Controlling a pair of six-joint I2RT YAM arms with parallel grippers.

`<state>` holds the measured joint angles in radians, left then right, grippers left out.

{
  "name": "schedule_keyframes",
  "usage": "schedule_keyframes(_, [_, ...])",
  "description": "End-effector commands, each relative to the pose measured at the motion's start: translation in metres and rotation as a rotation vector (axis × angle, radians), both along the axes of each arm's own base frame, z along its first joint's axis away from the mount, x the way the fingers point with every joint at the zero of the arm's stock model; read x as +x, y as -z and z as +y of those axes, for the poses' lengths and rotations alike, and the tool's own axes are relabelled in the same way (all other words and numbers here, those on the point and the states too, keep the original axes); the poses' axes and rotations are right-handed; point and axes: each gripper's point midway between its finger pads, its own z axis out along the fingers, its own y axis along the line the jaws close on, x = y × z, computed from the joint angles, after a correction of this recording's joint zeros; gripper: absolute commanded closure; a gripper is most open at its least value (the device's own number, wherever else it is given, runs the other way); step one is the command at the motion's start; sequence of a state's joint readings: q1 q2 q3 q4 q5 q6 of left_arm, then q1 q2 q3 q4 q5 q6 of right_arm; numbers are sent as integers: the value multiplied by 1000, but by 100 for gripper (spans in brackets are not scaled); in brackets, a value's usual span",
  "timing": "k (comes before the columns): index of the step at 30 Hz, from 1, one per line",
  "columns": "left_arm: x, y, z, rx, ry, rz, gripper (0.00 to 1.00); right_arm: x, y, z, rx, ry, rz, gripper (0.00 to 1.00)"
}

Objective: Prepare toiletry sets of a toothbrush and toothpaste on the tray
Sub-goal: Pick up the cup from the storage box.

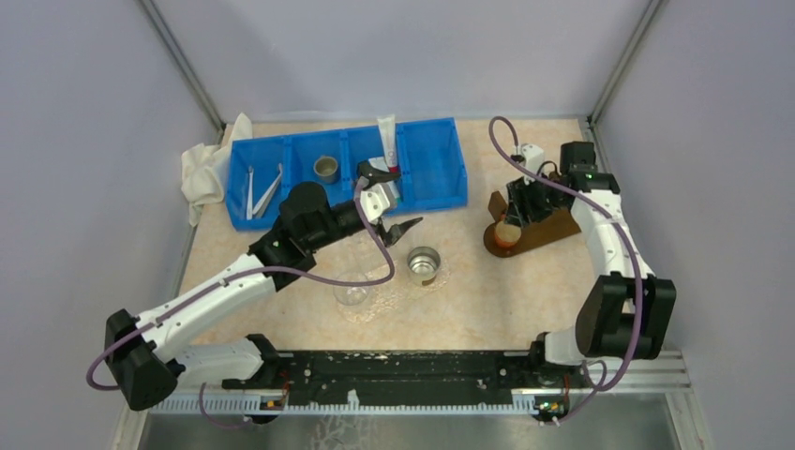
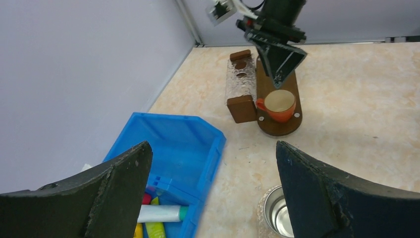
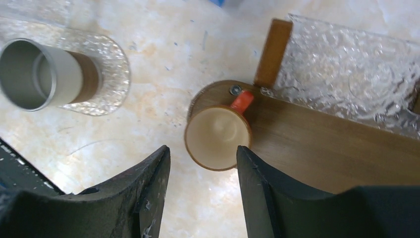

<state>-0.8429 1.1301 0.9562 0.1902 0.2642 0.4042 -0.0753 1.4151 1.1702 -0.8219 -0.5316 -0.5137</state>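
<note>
Overhead, at eleven o'clock: blue bin (image 1: 431,173), toothbrush (image 1: 265,190) stock in its left compartment, toothpaste (image 1: 386,139) leaning on the rear wall. Your left gripper (image 1: 397,202) hangs spread and empty at the bin's front edge. At two o'clock: tray (image 1: 553,228), no set on it yet, right gripper (image 1: 525,199) above. Left wrist view: tubes at six o'clock, cut off by the frame. Fetching toothpaste looks to be the step in hand, so next you should centre on one tube and descend. Right wrist view: fingers spread over an orange cup (image 3: 218,136), no toiletries in sight.

Blue bin (image 1: 433,169); beige marbled worktop (image 1: 506,291); cup (image 2: 280,113) orange outside, cream inside; dark brown tray (image 3: 317,148); toothpaste tube (image 2: 158,213) white, green end; white cloth (image 1: 202,169).
</note>
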Motion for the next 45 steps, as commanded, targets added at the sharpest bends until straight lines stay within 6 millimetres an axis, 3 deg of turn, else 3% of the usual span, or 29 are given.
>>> schedule_keyframes(1, [26, -9, 10, -53, -108, 15, 1, -4, -36, 25, 143, -112, -131, 48])
schedule_keyframes(7, [56, -2, 24, -83, -166, 87, 1, -7, -47, 32, 189, -149, -179, 48])
schedule_keyframes(22, [127, 15, 72, -202, -342, 274, 1, -7, -43, 33, 199, -155, -182, 48])
schedule_keyframes(33, [156, 37, 88, -227, -386, 379, 1, -6, -45, 33, 199, -151, -195, 48])
schedule_keyframes(45, [175, 53, 100, -229, -446, 439, 1, -6, -44, 33, 201, -152, -193, 48])
